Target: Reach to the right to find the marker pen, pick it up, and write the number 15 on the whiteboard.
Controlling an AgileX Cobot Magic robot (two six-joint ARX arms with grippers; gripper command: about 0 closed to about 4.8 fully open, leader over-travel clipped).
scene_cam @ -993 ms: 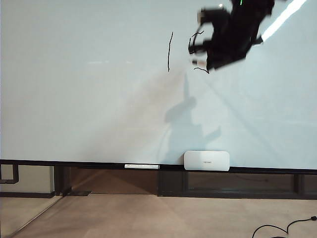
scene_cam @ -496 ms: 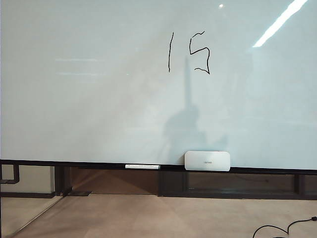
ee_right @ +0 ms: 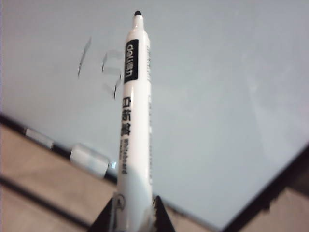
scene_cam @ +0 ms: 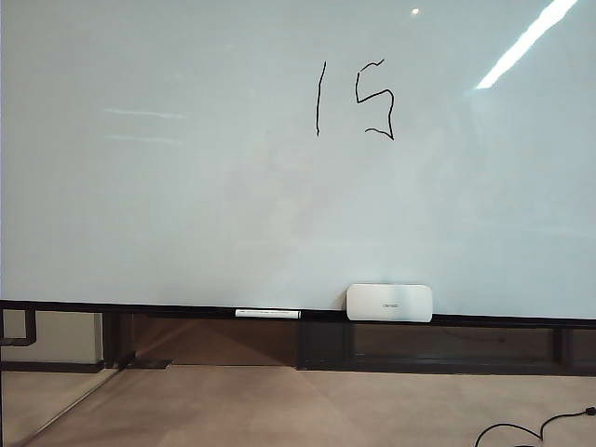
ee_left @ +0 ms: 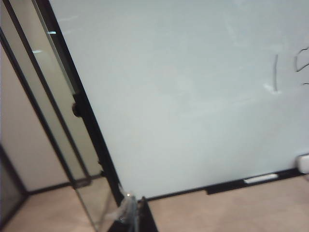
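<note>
The number 15 [scene_cam: 354, 99] stands written high on the whiteboard [scene_cam: 186, 186], a near-upright "1" and an angular, shaky "5" beside it, so the writing part of the job looks done. Neither arm shows in the exterior view. The right gripper [ee_right: 134, 205] shows only in its own wrist view: its fingers [ee_right: 108, 215] are nearly closed around the base of the marker pen [ee_right: 133, 116], one on each side of the barrel, and the pen sticks straight out beyond them with its black tip [ee_right: 138, 13] uncapped and clear of the board. The digits lie well beyond that tip, blurred in this view. Of the left gripper [ee_left: 133, 212] only a sliver shows at the frame edge, holding nothing that I can see; its fingers are together. Below the digits, a white box [scene_cam: 389, 302] and a slim white stick [scene_cam: 267, 313] rest on the board's dark bottom rail [scene_cam: 56, 304]. I judge nothing remains except perhaps putting the pen away.
</note>
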